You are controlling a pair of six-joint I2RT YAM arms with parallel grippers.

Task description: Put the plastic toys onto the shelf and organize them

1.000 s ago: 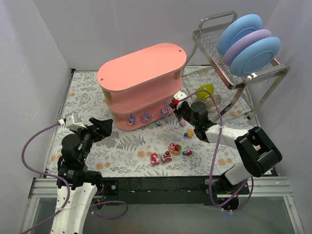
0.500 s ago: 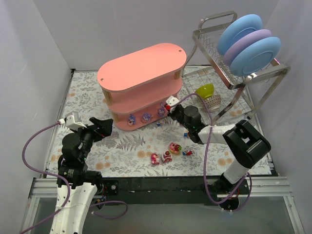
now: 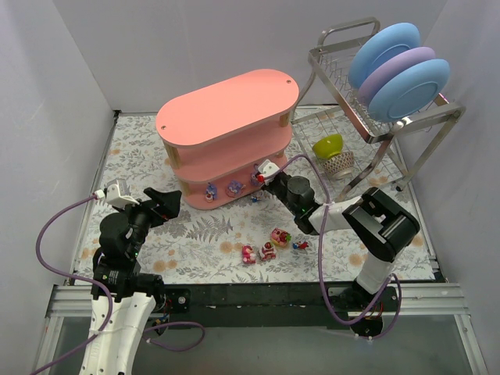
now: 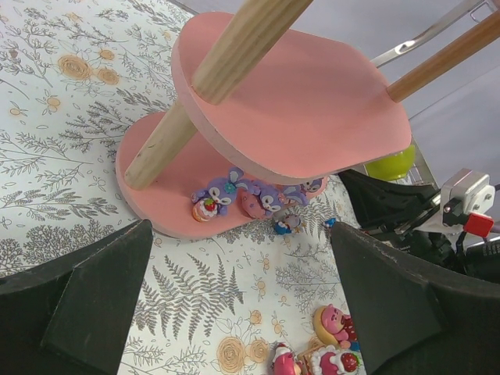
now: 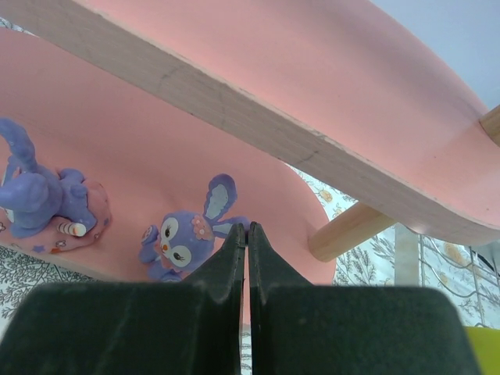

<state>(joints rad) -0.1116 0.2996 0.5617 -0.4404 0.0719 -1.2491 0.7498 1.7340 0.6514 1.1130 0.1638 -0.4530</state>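
Note:
The salmon-pink shelf (image 3: pixel 226 105) stands at the back centre. Three purple toys sit on its bottom board (image 4: pixel 156 187): one (image 3: pixel 211 190), one (image 3: pixel 233 187), and a purple bunny (image 3: pixel 256 178). My right gripper (image 5: pixel 247 228) is shut and empty, its tips at the purple bunny's (image 5: pixel 178 242) ear, at the bottom board; another purple toy (image 5: pixel 43 199) sits to its left. Pink strawberry-like toys (image 3: pixel 267 251) and a blue-bodied one (image 3: pixel 301 245) lie on the mat in front. A small blue toy (image 4: pixel 286 224) lies by the shelf's foot. My left gripper (image 4: pixel 241 226) is open and empty, above the mat at the left (image 3: pixel 164 205).
A metal wire dish rack (image 3: pixel 344 70) with blue and purple plates stands at the back right. A green bowl (image 3: pixel 328 145) and a patterned bowl (image 3: pixel 340 162) sit under it. White walls close in the flowered mat on three sides.
My right gripper has moved a little left at the shelf's bottom board, with the purple bunny at its tips. The left arm has not moved.

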